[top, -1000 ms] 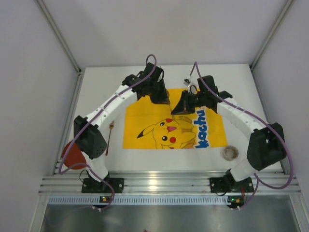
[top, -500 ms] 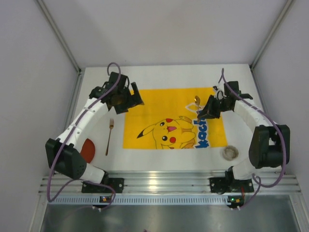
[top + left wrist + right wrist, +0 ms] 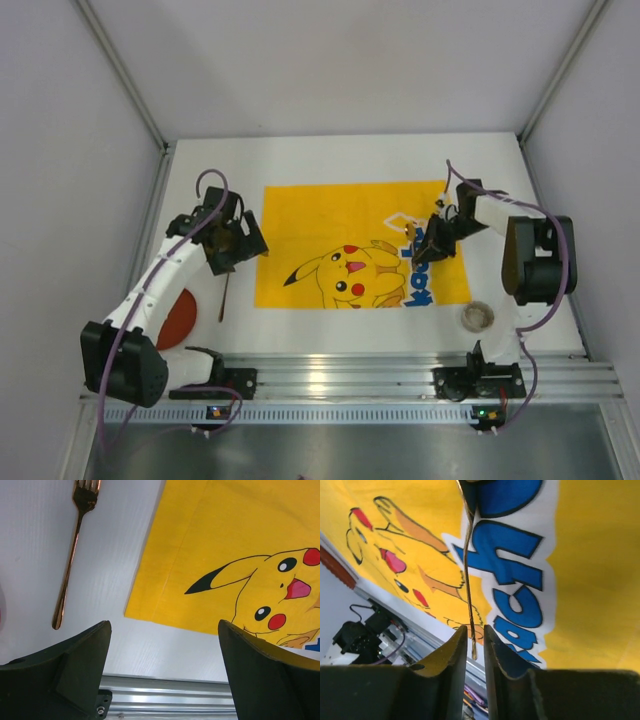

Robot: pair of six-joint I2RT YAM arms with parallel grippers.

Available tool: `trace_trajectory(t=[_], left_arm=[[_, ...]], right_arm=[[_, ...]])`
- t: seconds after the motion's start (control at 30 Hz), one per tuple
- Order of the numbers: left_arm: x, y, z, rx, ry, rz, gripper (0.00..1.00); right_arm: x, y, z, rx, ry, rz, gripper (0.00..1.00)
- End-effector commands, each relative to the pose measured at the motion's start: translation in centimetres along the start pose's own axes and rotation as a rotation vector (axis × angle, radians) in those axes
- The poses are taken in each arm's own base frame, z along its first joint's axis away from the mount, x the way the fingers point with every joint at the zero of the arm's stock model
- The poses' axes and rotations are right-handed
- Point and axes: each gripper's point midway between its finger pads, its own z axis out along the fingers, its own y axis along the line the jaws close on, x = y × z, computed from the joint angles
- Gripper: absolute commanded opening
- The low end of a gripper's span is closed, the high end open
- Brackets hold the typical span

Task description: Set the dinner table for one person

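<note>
The dinner table point(image 3: 330, 160) is a plain white top with a yellow cartoon-print cloth point(image 3: 340, 215) spread on its middle. A gold fork point(image 3: 226, 292) lies left of the cloth, tines away from me. My left gripper point(image 3: 238, 248) hovers over the fork's tine end. In the left wrist view this gripper point(image 3: 164, 630) is wide open and empty, with the fork point(image 3: 70, 560) ahead on the left. My right gripper point(image 3: 428, 248) is over the cloth's blue lettering. Its jaws point(image 3: 475, 629) stand slightly apart around a thin gold utensil handle point(image 3: 467, 580) without pressing it.
A red plate point(image 3: 178, 312) sits at the near left corner, partly under the left arm. A small round bowl point(image 3: 477, 317) stands near right, off the cloth. An aluminium rail point(image 3: 330, 378) runs along the near edge.
The left arm swung back from the cloth's far edge to the fork and opened wide. The right arm drew toward the cloth's right side, and its shut jaws have parted a little.
</note>
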Motion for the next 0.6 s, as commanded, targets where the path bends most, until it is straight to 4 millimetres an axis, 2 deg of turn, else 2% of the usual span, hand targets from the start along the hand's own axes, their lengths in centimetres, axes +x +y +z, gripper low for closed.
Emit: trace_trajectory(t=[0.0,0.03,0.1,0.13,0.2,0.27,0.4,0.57], left_arm=[[-0.4,1.6,0.2,-0.059,-0.023,-0.011,0.93],[-0.1,2.3,0.4,-0.087,-0.007,-0.01,0.93],[-0.1,4.0,1.0,-0.154,0.011,-0.015,0.93],[-0.1,4.5,1.2,-0.172,0.024,-0.016,0.93],[0.0,5.9,1.7,-0.208,0.05,-0.011,0.93],[-0.3,6.7,1.9,-0.236,0.048,-0.003,0.92],[-1.1,8.9,2.9,-0.319,0.049,0.04,0.89],[-1.9,9.8,5.2,-0.354,0.054,0.09,0.83]], right_arm=[[-0.8,-1.7,-1.9,0.088,-0.043,0.0,0.24],[-0.8,-2.3,-2.1,0.118,-0.051,0.005,0.38],[-0.5,-2.9,-2.6,0.142,-0.054,0.027,0.56],[-0.6,-3.0,-2.8,0.152,-0.058,0.031,0.59],[-0.5,-3.3,-3.5,0.185,-0.07,0.037,0.81],[-0.9,-3.2,-4.1,0.205,-0.091,0.028,0.85],[-1.0,-1.9,-5.7,0.195,-0.125,0.013,0.88],[-0.7,-0.5,-7.1,0.171,-0.159,-0.006,0.88]])
